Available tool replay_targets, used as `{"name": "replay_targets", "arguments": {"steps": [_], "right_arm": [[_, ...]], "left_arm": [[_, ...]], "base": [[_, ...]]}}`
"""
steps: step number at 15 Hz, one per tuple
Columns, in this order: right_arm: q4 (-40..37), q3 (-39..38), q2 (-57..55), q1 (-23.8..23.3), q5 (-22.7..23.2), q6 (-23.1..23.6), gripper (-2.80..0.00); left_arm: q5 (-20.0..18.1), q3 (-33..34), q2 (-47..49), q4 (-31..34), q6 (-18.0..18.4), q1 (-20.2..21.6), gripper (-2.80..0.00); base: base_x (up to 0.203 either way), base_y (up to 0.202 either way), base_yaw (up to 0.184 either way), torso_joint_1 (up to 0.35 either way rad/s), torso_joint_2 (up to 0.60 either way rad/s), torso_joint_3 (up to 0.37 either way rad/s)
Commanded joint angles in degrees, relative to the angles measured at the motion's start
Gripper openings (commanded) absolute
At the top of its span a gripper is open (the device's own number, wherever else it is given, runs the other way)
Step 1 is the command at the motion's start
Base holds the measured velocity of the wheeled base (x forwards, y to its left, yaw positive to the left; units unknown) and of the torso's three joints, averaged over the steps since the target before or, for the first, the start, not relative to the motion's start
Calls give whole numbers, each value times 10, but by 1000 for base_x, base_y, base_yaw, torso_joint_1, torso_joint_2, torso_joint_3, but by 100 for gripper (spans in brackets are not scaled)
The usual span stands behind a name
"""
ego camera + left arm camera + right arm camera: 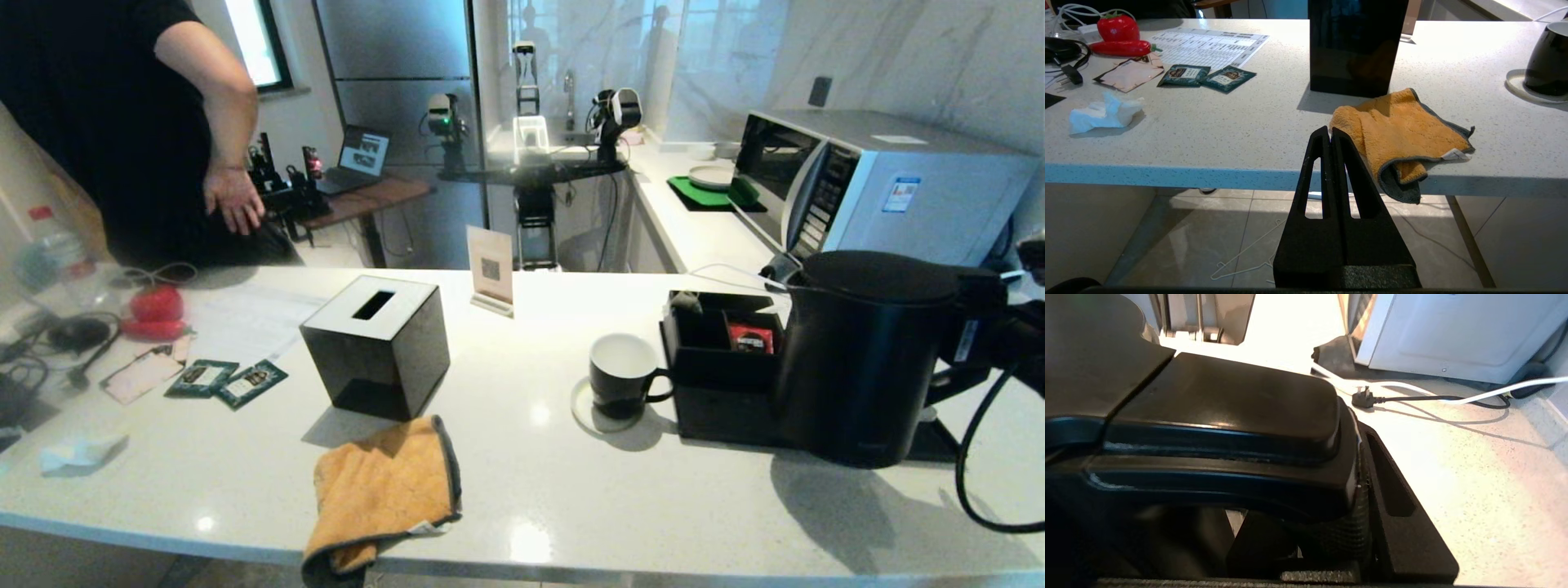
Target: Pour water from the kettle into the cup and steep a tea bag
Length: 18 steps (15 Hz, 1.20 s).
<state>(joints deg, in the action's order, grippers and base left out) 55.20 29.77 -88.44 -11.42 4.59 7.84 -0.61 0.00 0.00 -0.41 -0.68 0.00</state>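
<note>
The tall matte black kettle point(861, 359) stands upright at the right of the counter, close by the black organiser box point(710, 384). My right gripper point(976, 331) is shut on the kettle's looped handle point(1229, 416), with one finger point(1392, 486) showing beside it. I cannot tell if the kettle's base touches the counter. The black cup point(620, 376), white inside, sits on a white coaster left of the box, handle towards the box. A small dull greyish pouch that looks like the tea bag point(687, 302) pokes up in the box's far left corner. My left gripper point(1331, 131) is shut and empty, higher than the counter and just in front of its front edge.
An orange cloth point(384, 482) droops over the front edge, behind it a black tissue box point(375, 343) and a sign card point(491, 269). Two green packets point(229, 380), a crumpled tissue point(77, 452) and a person point(122, 122) are at the left. A microwave point(882, 180) stands behind the kettle.
</note>
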Motion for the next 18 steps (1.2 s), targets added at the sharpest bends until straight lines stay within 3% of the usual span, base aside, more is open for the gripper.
{"name": "replay_targets", "arguments": {"steps": [1, 6, 11, 12, 15, 18], "right_arm": [[0, 1, 9, 23, 1, 8, -280], [-17, 5, 8, 64, 1, 57, -280], [-65, 34, 3, 85, -1, 78, -280], [-75, 42, 1, 87, -10, 79, -280], [-108, 72, -13, 133, -92, 77, -280], [-113, 95, -33, 174, -131, 77, -280]], "left_arm": [[0, 0, 1, 0, 0, 0, -280], [0, 0, 1, 0, 0, 0, -280], [0, 0, 1, 0, 0, 0, -280], [0, 0, 1, 0, 0, 0, -280], [0, 0, 1, 0, 0, 0, -280], [0, 0, 1, 0, 0, 0, -280]], "base": [[0, 0, 0, 0, 0, 0], [0, 0, 0, 0, 0, 0], [0, 0, 0, 0, 0, 0], [0, 0, 0, 0, 0, 0], [0, 0, 0, 0, 0, 0], [0, 0, 0, 0, 0, 0]]}}
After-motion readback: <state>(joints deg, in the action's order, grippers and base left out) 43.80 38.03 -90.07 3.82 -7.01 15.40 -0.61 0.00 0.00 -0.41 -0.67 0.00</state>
